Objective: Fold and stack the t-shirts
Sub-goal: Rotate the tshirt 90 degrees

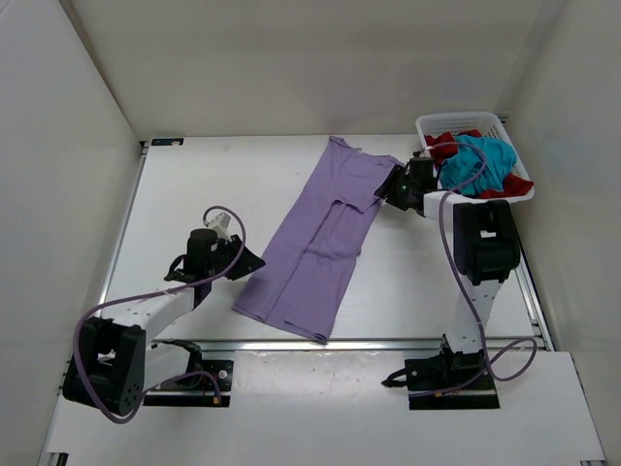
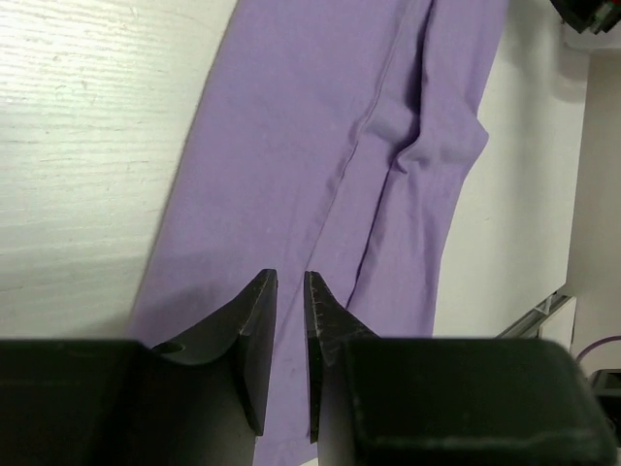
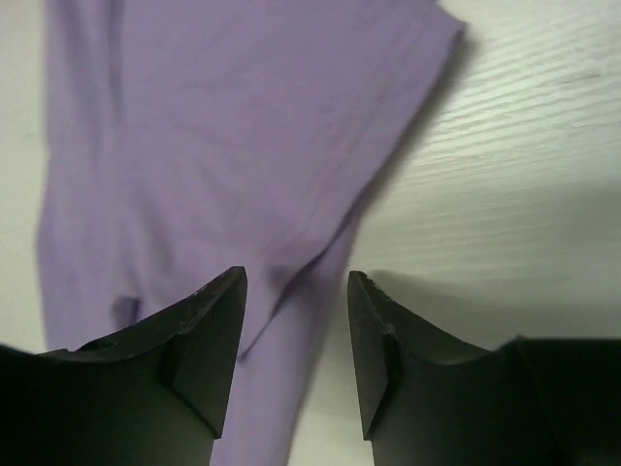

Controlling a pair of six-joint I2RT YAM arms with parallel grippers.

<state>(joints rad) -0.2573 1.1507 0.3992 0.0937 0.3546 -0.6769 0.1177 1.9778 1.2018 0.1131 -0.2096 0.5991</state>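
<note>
On the bench: lavender t-shirt folded lengthwise.
Right pincer wide, empty; left pincer barely ajar, empty; crosswise fold likely next.

No writing, label, brand mark or number can be read in any of the three views; the lavender t-shirt on the table is plain, unprinted cloth.

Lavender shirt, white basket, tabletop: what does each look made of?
Lavender purple short-sleeved shirt: soft matte knit cloth, perhaps cotton; it lies limp with folds and stitched seams. White lattice basket: likely rigid moulded plastic, smooth, with a regular grid of holes. White tabletop: hard, matte, wood-grain laminate or painted wood; fine grain lines show.
</note>
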